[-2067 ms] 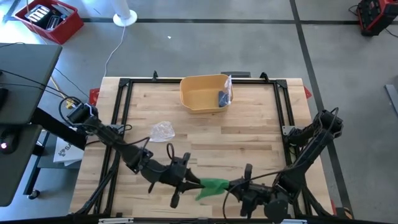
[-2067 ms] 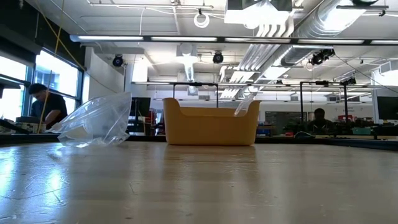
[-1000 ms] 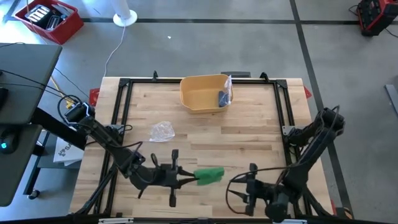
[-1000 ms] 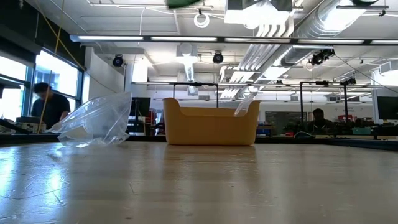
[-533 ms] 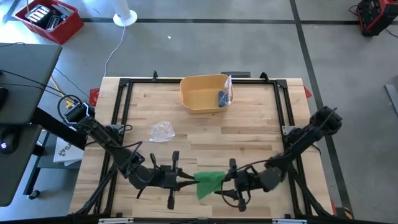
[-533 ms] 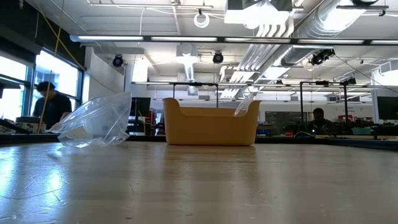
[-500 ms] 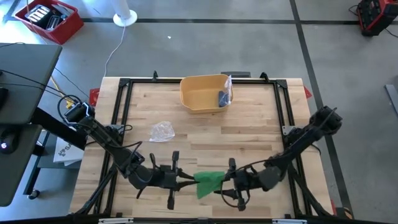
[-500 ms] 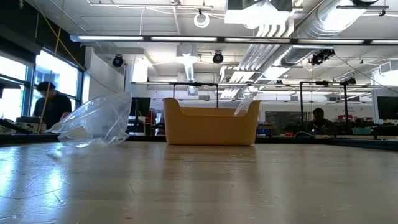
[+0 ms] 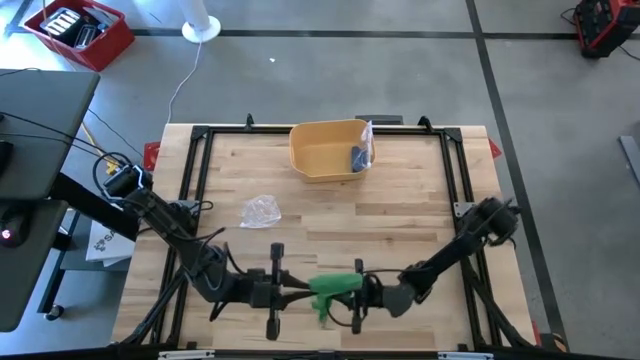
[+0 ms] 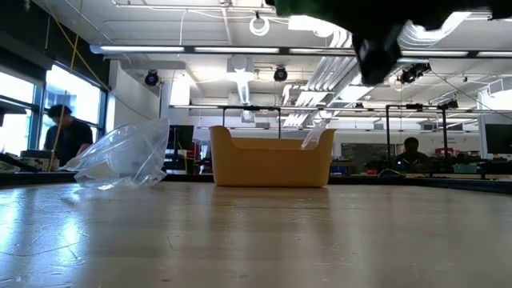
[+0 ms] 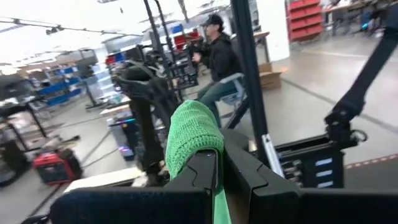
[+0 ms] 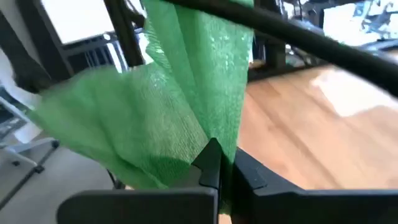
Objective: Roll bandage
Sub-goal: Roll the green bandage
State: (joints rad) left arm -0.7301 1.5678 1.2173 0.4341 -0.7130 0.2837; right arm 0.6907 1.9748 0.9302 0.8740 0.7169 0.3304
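I am rolling the green bandage (image 9: pixel 335 284), and I think the job is only partly done. One end looks bunched into a small roll, but a loose piece of cloth hangs and spreads out wide in my right wrist view, so more winding is left. The bandage is up in the air above the near edge of the wooden table (image 9: pixel 400 215), between my two arms.

My left gripper (image 9: pixel 296 291) is pinched tight on the rolled end of the bandage. In my left wrist view the green cloth sticks up from between the closed fingers (image 11: pixel 202 171). My right gripper (image 9: pixel 355 291) is squeezed shut on the loose part of the bandage. The two grippers are very near each other, with the bandage held between them.
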